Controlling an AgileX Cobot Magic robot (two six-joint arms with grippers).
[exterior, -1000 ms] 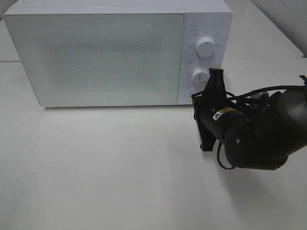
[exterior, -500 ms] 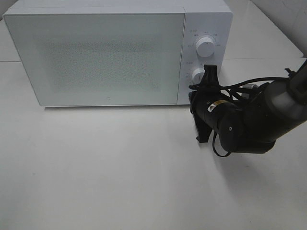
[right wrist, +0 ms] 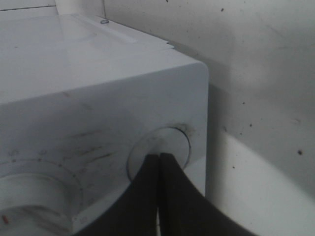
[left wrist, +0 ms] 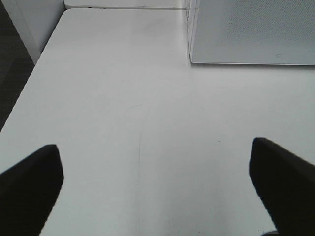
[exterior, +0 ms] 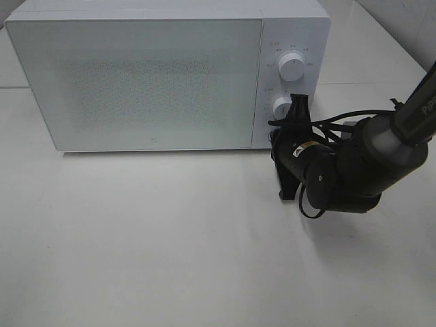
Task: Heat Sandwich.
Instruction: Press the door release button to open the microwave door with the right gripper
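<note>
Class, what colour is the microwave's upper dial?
White; the upper dial shows best in exterior high view.

Black right arm, looped cables; black tapered fingers.

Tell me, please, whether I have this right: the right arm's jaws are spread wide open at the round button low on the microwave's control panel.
Not quite: the right gripper has its jaws shut, tips together, as the right wrist view shows. It is indeed at the round button low on the control panel of the microwave.
</note>
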